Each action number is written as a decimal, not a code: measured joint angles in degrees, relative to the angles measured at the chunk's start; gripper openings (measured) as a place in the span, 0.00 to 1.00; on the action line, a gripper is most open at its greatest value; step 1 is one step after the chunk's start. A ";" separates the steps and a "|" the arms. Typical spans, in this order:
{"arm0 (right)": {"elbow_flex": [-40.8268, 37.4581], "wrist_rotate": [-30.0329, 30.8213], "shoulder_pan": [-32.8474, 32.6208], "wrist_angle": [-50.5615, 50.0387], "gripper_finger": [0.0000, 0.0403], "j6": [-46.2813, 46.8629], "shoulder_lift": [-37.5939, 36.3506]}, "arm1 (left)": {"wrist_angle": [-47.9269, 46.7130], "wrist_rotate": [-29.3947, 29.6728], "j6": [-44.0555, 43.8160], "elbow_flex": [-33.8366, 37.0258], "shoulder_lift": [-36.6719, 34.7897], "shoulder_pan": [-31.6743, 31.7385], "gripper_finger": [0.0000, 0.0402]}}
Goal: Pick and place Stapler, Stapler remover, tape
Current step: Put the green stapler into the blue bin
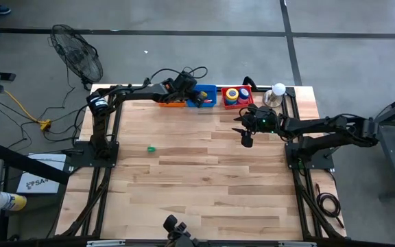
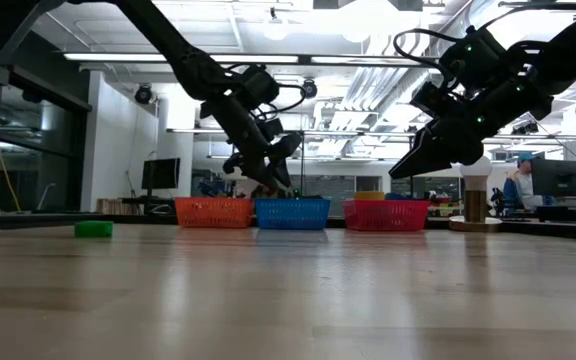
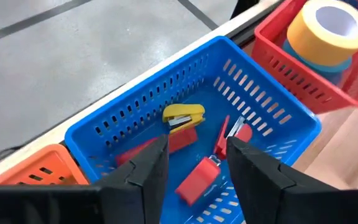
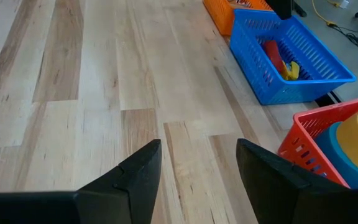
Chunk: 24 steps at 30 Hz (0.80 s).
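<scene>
Your left gripper (image 3: 194, 165) is hovering right over the blue basket (image 3: 272, 109) at the far edge of the table (image 1: 204, 185), fingers parted with nothing between them. Below it in that basket you've got a yellow stapler (image 3: 184, 116) and several red staplers (image 3: 197, 179) lying loose on the mesh floor, one of them with its metal arm showing. Beside the blue basket sits the orange basket (image 2: 213, 211) on one side and the red basket (image 2: 386, 214) on the other. The red one holds the tape: a yellow roll (image 3: 325, 31) stacked on top of a blue roll (image 3: 319, 61).

Your right gripper (image 4: 197, 171) hangs above bare wood just in front of the red basket, jaws spread wide and empty. From its wrist you can see the blue basket and the red basket's corner off to the side.

One small green object (image 1: 151, 147) lies alone on the table, well apart from both arms and nearer your left side. A white ball on a metal base (image 1: 278, 92) stands just beside the red basket, at the table's far right corner.
</scene>
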<state>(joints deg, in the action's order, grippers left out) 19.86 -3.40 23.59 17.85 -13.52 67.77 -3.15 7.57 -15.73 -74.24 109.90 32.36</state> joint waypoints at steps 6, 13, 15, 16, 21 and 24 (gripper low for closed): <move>0.00 0.00 0.00 -0.08 0.49 0.00 0.00 | -6.72 -0.90 3.55 0.02 -3.24 0.00 0.40; 0.00 0.00 0.00 -0.74 0.49 -0.66 0.00 | -25.03 -0.77 7.19 0.02 -10.10 -0.31 0.40; 0.00 -0.01 -0.01 -0.74 0.49 -0.68 -0.01 | -29.40 -1.13 9.26 0.02 -11.50 -0.85 0.40; 0.00 0.00 0.00 -0.74 0.49 -0.68 0.00 | -31.69 -1.41 10.23 0.02 -12.07 -1.01 0.40; 0.00 -0.02 -0.02 -0.94 0.49 -0.68 0.00 | -42.20 -2.25 12.50 0.04 -13.68 -3.30 0.40; 0.00 0.00 0.00 -0.94 0.49 -0.63 0.00 | -47.57 -2.15 12.46 0.04 -13.76 -4.94 0.40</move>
<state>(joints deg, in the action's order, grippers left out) 19.86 -3.40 23.59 16.91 -14.15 67.77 -50.72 5.43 -3.26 -74.19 96.14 27.42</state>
